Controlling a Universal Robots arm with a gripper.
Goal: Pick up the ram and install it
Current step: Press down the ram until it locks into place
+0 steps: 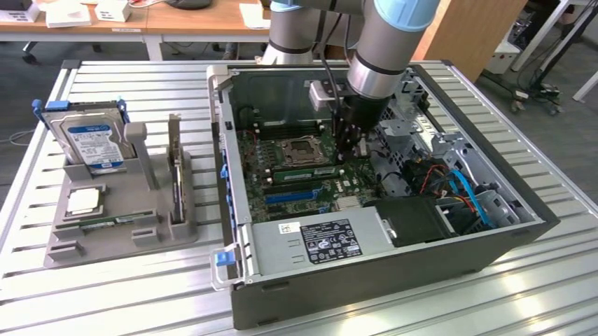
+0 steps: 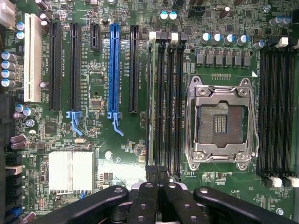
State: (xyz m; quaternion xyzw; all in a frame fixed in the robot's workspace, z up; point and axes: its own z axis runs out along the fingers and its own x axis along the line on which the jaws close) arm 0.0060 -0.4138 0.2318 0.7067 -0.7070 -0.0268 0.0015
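Exterior view
- Arm reaches down into the open computer case (image 1: 374, 280); gripper (image 1: 349, 150) sits just above the motherboard (image 1: 309, 178), beside the empty processor socket (image 1: 301, 149).
- One ram stick (image 1: 307, 170) lies seated in a slot just beside the socket, right under the gripper.
- A second, matching ram stick (image 1: 114, 221) lies flat in the grey holder (image 1: 122, 241) at the exterior view's left, well apart from the case.
- The holder also carries a hard drive (image 1: 92, 143) with a blue-white label, standing on edge, and a dark card (image 1: 175, 168) upright.
- Power supply (image 1: 323, 241) at the case front bears a black label; text unreadable.
- Surface: slatted metal table (image 1: 112, 301). Wooden desks (image 1: 140, 24) and grey floor behind.

Wrist view
- Fingers (image 2: 150, 191) pressed together, nothing visibly between them, tips at the end of the ram stick (image 2: 150, 93) in its slot.
- Neighbouring black memory slots (image 2: 170, 93) hold nothing; processor socket (image 2: 222, 122) alongside.
- Blue expansion slot (image 2: 113, 70), white slot (image 2: 32, 56) and silver heatsink (image 2: 71, 170) farther off.
- Board printing too small to read.
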